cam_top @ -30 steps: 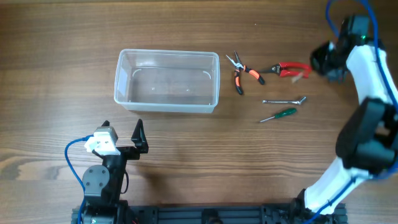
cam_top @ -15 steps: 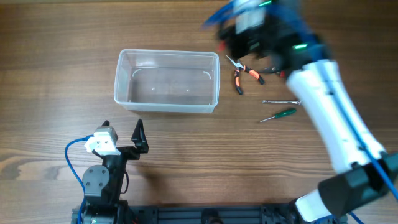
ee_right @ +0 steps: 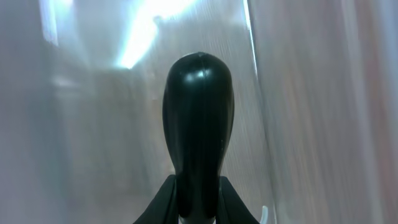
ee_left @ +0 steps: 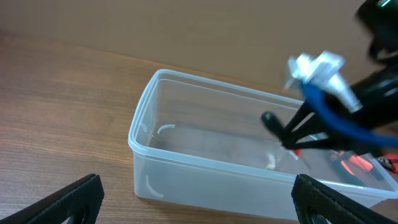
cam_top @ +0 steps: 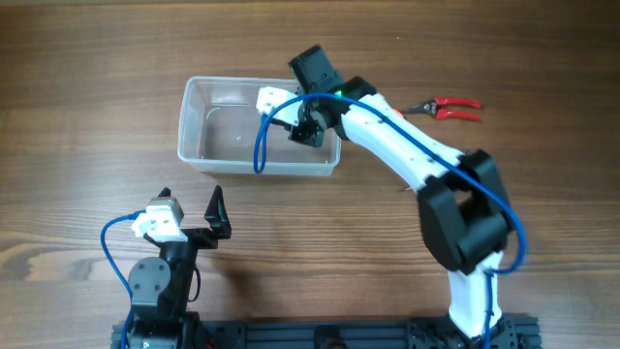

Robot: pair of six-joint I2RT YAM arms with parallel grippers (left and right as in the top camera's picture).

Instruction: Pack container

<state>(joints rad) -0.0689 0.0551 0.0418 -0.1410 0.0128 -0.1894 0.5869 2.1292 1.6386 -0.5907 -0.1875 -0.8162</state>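
Observation:
The container is a clear plastic tub on the wooden table, and it also shows in the left wrist view. My right gripper hangs inside its right end, shut on a black round-ended tool handle. The handle points left in the left wrist view. The tub's clear floor and wall fill the right wrist view. My left gripper is open and empty, on the near side of the tub and apart from it.
Red-handled cutters lie on the table to the right of the tub. My right arm spans the table right of the tub and hides what lies under it. A red shape shows through the tub's wall.
My right arm swung from the far right, beside the red cutters, leftward across the tools to the tub's right end. The left arm and the tub have not moved.

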